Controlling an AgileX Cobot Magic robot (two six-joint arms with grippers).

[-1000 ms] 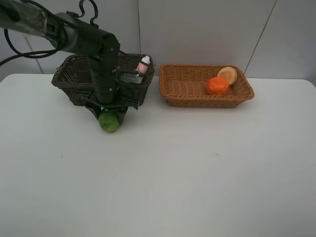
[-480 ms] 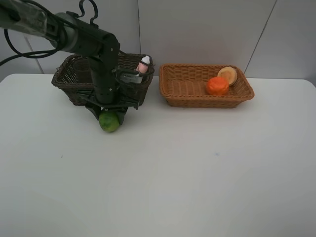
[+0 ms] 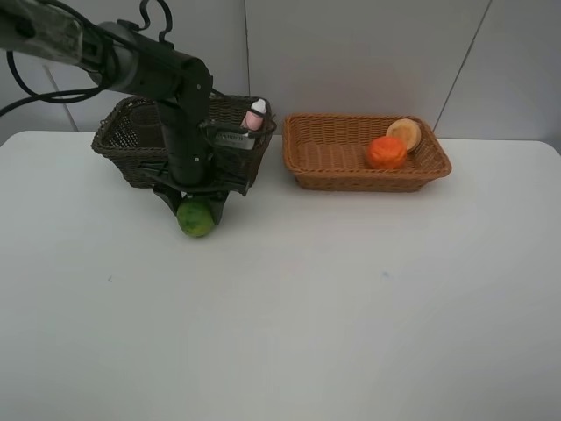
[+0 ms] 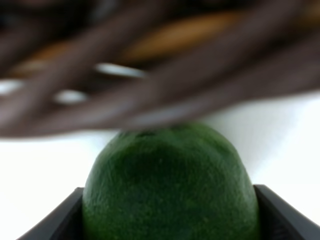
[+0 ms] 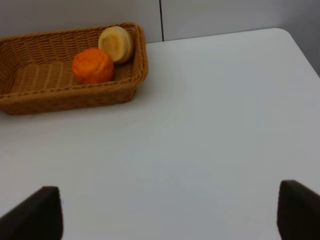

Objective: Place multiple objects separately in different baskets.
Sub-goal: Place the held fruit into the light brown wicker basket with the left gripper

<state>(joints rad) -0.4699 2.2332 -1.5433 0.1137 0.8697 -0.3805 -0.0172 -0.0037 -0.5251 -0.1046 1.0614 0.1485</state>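
**Green fruit held at the foot of the dark basket**

Green and round, the fruit [image 3: 196, 217] sits between the 2 fingers of our left gripper [image 3: 195, 209], which is clamped on it from both sides. In the left wrist view the fruit [image 4: 170, 185] fills the gap between the dark fingers [image 4: 55, 220], and the blurred brown weave of the dark basket [image 4: 160, 65] lies just beyond the fingertips. From the high camera we see the gripper pointing down at the white table [image 3: 289, 316], the fruit low against the tabletop; we cannot tell whether it touches.

Right behind this gripper stands the dark basket [image 3: 123, 140], with a pink bottle [image 3: 256, 115] upright at its far corner, on the side toward the other basket. Well off to the gripper's right lies the light tan basket [image 3: 333, 153], holding 1 orange [image 3: 386, 152] and 1 paler round fruit [image 3: 404, 133] touching it at that basket's far end.

Our right gripper [image 5: 170, 212] hangs over bare table with its 2 fingers spread wide and nothing between them. The tan basket [image 5: 40, 80] lies well ahead of it, the orange [image 5: 93, 65] and pale fruit [image 5: 117, 44] inside.
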